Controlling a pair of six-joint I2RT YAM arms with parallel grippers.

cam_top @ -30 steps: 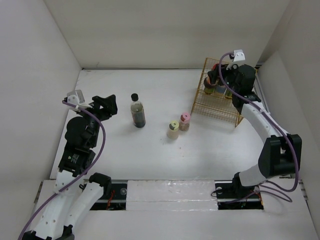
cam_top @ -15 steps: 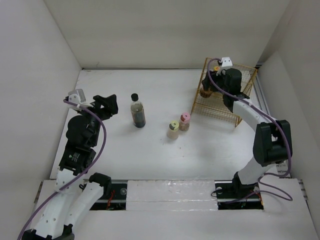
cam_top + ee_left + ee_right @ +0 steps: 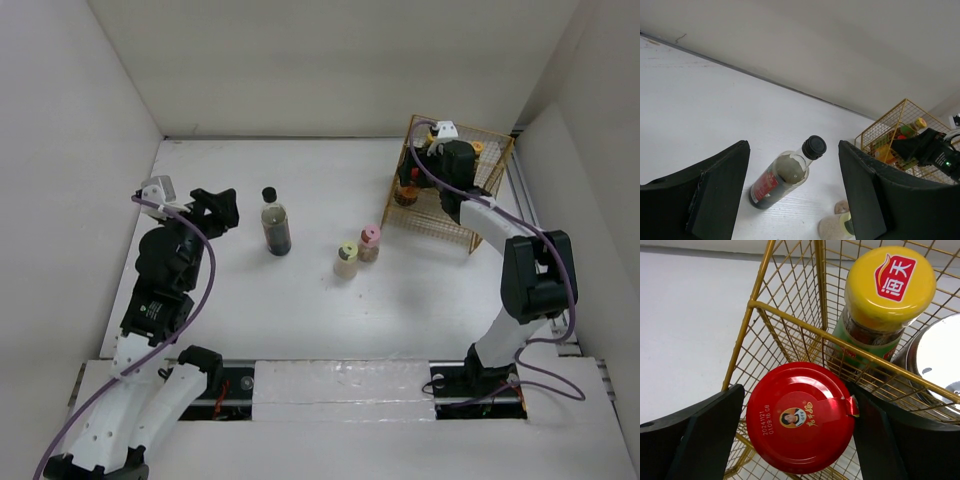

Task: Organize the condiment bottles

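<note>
Right gripper (image 3: 797, 397): jaws spread wide on either side of the lid of the red-lidded jar (image 3: 800, 417), with a sliver of gap on one side and no grip evident. The jar stands upright in a corner of the gold wire basket (image 3: 790, 315), just beside the yellow-capped jar (image 3: 890, 285), long axis vertical. Its lid is glossy red, with a small portrait emblem and a printed date code. Left gripper (image 3: 792, 147): jaws wide apart, empty, above the table (image 3: 700, 100).
</note>
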